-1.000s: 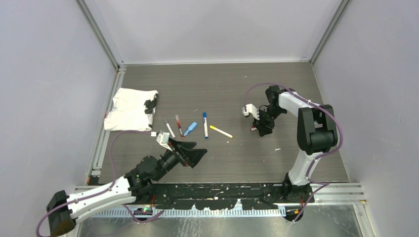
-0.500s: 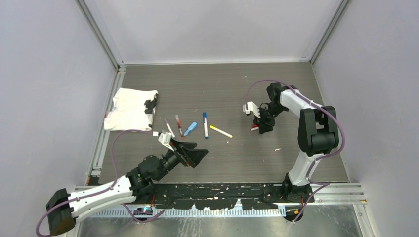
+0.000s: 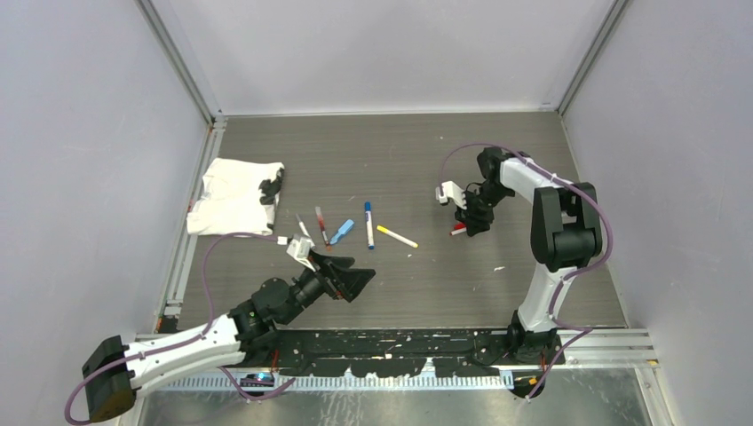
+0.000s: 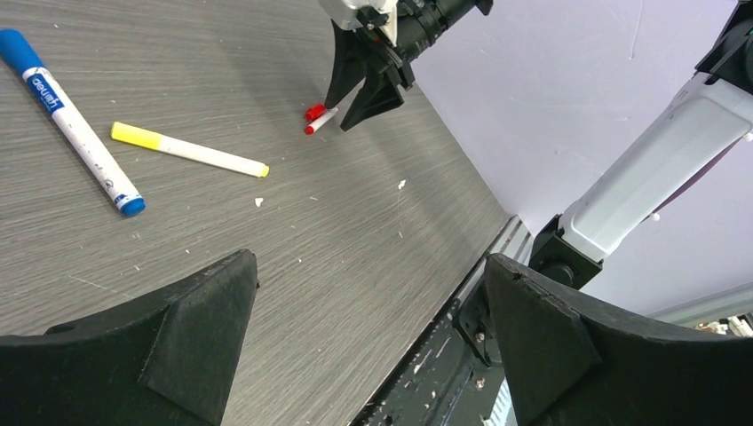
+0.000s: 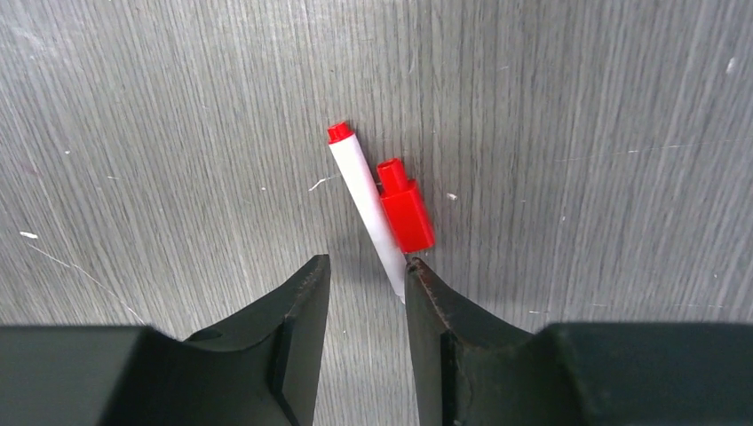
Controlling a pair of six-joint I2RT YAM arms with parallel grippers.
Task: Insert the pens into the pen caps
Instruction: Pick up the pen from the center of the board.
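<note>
Only one bit of print is showing. In the upper left of the left wrist view, the blue pen [image 4: 71,122] is carrying a small blue label [image 4: 49,91] with white letters running along its white barrel, and finer dark print further down. It's all lying at an angle and coming through too small to spell out.
</note>
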